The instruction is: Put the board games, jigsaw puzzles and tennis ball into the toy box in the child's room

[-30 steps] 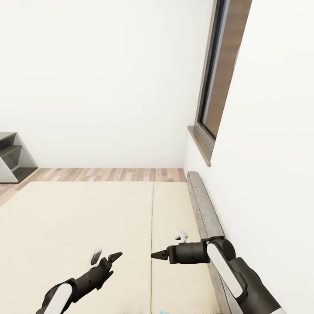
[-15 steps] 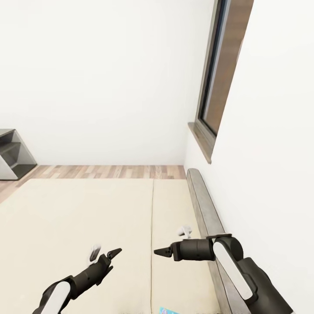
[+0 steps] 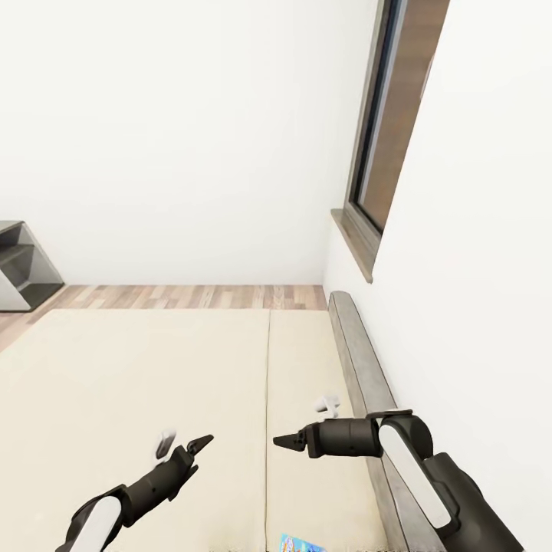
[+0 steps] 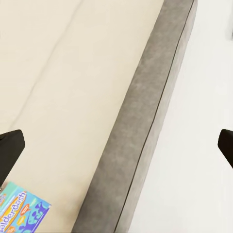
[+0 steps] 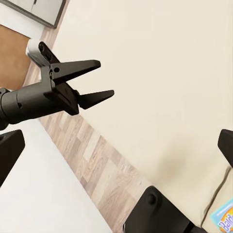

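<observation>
A blue board game with a cartoon lid lies on the beige mattress of the bed, cut off by the head view's lower edge. Its corner also shows in the left wrist view and the right wrist view. My left gripper hovers open over the mattress, beyond the game. My right gripper faces it, a short gap away, near the grey headboard. The right wrist view shows the left gripper with its fingers apart and empty. In each wrist view the fingertips sit wide apart at the frame edges.
The headboard runs along the white wall on the right, under a dark-framed window. Wood-plank floor lies beyond the bed's far edge. A grey shelf unit stands at the far left.
The head camera has tipped down slightly, bringing the blue board game's edge into view at the bottom. Both grippers hold nearly the same pose and stay open.
</observation>
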Controlling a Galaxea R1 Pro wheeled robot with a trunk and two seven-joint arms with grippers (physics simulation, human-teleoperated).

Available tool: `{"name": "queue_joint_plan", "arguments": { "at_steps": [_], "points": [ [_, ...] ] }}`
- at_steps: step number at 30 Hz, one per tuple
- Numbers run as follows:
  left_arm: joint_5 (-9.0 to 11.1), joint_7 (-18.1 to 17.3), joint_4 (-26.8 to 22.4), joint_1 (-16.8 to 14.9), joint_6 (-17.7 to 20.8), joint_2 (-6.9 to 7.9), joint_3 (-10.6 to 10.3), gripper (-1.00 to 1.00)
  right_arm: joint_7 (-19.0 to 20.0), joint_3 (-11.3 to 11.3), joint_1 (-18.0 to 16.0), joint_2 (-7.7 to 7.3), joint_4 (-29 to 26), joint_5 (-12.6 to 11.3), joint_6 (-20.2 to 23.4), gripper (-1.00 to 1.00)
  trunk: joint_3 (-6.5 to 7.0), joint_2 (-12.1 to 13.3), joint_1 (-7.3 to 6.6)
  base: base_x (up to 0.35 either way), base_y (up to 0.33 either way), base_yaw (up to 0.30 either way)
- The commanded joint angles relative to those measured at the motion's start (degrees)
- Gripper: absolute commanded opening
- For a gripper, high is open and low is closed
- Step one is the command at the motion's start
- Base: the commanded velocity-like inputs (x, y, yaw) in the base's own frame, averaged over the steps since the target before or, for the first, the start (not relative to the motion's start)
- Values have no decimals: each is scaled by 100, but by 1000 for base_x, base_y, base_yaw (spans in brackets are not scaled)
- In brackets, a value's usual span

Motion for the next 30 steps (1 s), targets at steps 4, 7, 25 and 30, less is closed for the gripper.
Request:
{"name": "queue_joint_plan", "arguments": {
  "at_steps": [4, 7, 25, 30],
  "points": [
    [5, -7, -29, 8, 30, -4, 15, 100, 48, -1, -7, -9, -20, 56, 9, 100, -49, -12, 3, 0, 0, 0],
    [1, -3, -39, 14, 28, -6, 14, 100, 45, -3, -6, -12, -26, 58, 9, 100, -76, -12, 3, 0, 0, 0],
    [-15, 19, -49, 20, 25, -11, -9, 100, 35, -14, -13, -22, -23, 56, 9, 100, -244, -12, 3, 0, 0, 0],
    [-18, 28, -49, 20, 25, -14, -17, 100, 35, -18, -13, -23, -23, 54, 9, 100, -290, -12, 3, 0, 0, 0]
  ]
}}
